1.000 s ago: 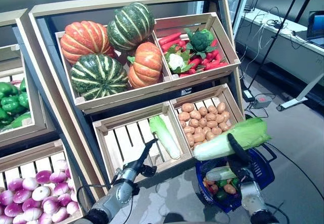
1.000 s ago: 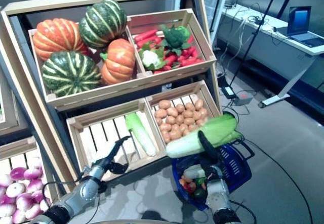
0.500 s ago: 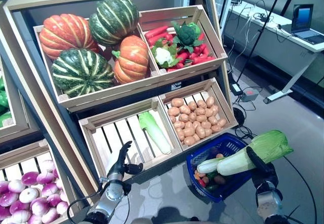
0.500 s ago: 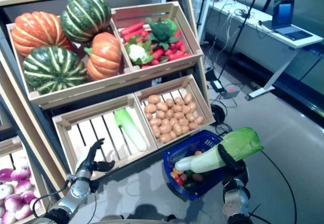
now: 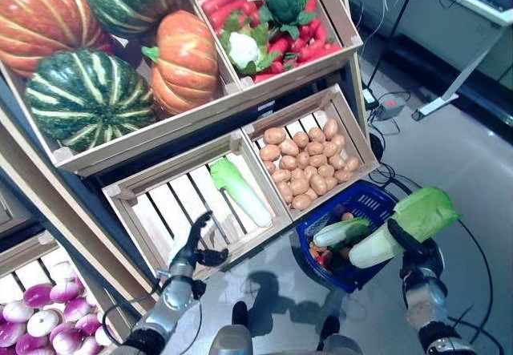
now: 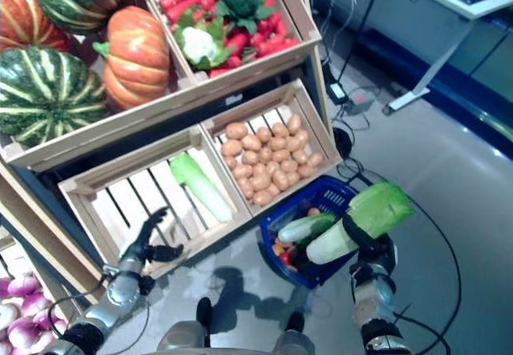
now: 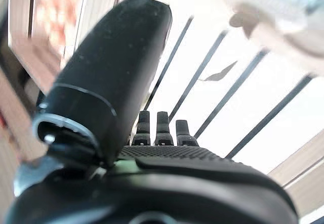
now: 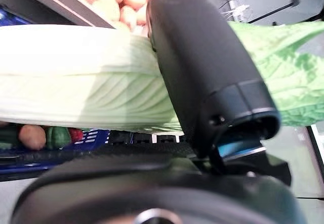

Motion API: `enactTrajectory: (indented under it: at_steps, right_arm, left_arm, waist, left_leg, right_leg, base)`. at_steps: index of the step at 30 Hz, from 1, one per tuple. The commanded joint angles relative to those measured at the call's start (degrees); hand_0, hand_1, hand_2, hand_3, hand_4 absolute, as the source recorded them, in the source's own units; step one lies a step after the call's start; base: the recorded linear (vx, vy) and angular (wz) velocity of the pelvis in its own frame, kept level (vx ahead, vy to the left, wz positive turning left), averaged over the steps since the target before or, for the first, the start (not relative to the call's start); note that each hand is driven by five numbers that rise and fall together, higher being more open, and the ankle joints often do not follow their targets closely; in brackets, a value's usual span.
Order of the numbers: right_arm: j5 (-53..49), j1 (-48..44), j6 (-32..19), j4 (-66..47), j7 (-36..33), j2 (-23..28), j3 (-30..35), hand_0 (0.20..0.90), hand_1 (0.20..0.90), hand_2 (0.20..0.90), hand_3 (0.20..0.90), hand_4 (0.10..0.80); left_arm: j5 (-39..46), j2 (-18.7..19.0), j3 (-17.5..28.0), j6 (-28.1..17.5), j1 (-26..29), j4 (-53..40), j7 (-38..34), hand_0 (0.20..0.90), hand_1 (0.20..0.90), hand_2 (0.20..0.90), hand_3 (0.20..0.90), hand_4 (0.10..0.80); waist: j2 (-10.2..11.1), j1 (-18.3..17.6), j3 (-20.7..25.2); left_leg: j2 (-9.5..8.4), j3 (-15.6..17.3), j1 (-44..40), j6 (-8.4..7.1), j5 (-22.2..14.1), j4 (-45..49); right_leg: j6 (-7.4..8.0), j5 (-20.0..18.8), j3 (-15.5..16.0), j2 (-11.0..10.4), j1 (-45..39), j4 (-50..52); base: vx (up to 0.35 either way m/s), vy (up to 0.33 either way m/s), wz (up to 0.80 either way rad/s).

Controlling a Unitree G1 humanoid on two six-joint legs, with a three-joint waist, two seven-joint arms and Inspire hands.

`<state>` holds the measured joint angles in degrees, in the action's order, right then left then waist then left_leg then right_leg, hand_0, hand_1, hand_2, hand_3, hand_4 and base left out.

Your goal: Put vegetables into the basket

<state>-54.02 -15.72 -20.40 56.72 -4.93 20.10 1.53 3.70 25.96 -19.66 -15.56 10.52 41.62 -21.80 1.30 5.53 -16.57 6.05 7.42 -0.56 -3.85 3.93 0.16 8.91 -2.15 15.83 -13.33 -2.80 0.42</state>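
My right hand [image 5: 415,252] is shut on a long napa cabbage [image 5: 401,227], pale stalk toward the blue basket [image 5: 374,203] and green leaves [image 6: 379,208] out to the right. The stalk end hangs just over the basket's right rim. In the right wrist view the thumb [image 8: 202,67] wraps across the cabbage [image 8: 81,82]. The basket stands on the floor and holds another cabbage [image 5: 340,231] and small vegetables. My left hand [image 5: 190,248] is open, fingers straight, in front of the slatted crate [image 5: 160,211], where a third cabbage [image 5: 240,192] lies.
A wooden stand holds a crate of potatoes [image 5: 309,167], pumpkins [image 5: 88,98] and a crate of mixed vegetables [image 5: 268,30] above. Purple onions [image 5: 40,323] lie at the lower left. Cables [image 5: 473,251] run over the floor beside the basket; a desk [image 5: 449,10] stands at the right.
The camera has tilted down and the whole scene shifted. My right hand has lowered the cabbage closer to the basket's right rim. The left hand stays open by the slatted crate.
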Motion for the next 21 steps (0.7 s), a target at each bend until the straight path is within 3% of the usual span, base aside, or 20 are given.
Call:
enactTrajectory:
  at_steps: [1, 6, 13, 21]
  right_arm:
    - [6.5, -14.4, -3.6, 0.8, -3.6, 8.3, -1.5, 0.300, 0.300, 0.300, 0.300, 0.400]
    - [6.5, -18.0, -0.3, 5.9, -2.2, 11.3, -2.1, 0.300, 0.300, 0.300, 0.300, 0.400]
    - [4.5, -25.3, 1.1, 10.8, -2.3, 14.9, -3.6, 0.300, 0.300, 0.300, 0.300, 0.400]
    - [1.2, -27.5, 0.7, 10.3, 1.5, 16.1, -3.9, 0.300, 0.300, 0.300, 0.300, 0.400]
  left_arm:
    - [3.0, -0.5, 0.3, -4.5, 8.1, -3.8, -2.5, 0.900, 0.900, 0.900, 0.900, 0.800]
    - [4.3, -0.7, -0.9, -5.9, 8.7, -4.9, -2.1, 0.900, 0.900, 0.900, 0.900, 0.800]
    - [6.2, 0.5, -3.3, -9.6, 12.8, -8.5, -6.3, 0.900, 0.900, 0.900, 0.900, 0.800]
    - [7.6, 1.5, -2.7, -11.2, 13.7, -12.3, -8.7, 0.900, 0.900, 0.900, 0.900, 0.800]
  waist:
    - [-0.6, 1.9, -0.6]
    - [-1.4, 2.5, -2.9]
    - [-3.7, 2.6, -8.2]
    - [-4.0, 1.7, -11.5]
  left_leg:
    - [1.91, -5.7, 10.4, -2.58, -5.0, 15.7]
    - [2.38, -7.8, 14.3, -2.94, -6.0, 20.1]
    - [0.81, -9.8, 22.1, -2.16, -8.0, 27.5]
    - [-0.02, -8.7, 32.0, 0.12, -16.3, 43.9]
  right_leg:
    - [-2.57, 4.4, -1.9, -0.8, 3.9, 12.0]
    - [-3.72, 7.1, -1.5, -1.6, 7.8, 18.6]
    - [-5.21, 10.3, -2.3, -2.3, 17.7, 30.6]
    - [-6.74, 16.5, -4.9, -5.3, 30.7, 48.7]
  base:
    - [-0.133, -0.077, 0.20]
    - [-0.054, -0.040, 0.11]
    - [-0.147, 0.007, 0.14]
    - [-0.094, 0.020, 0.08]
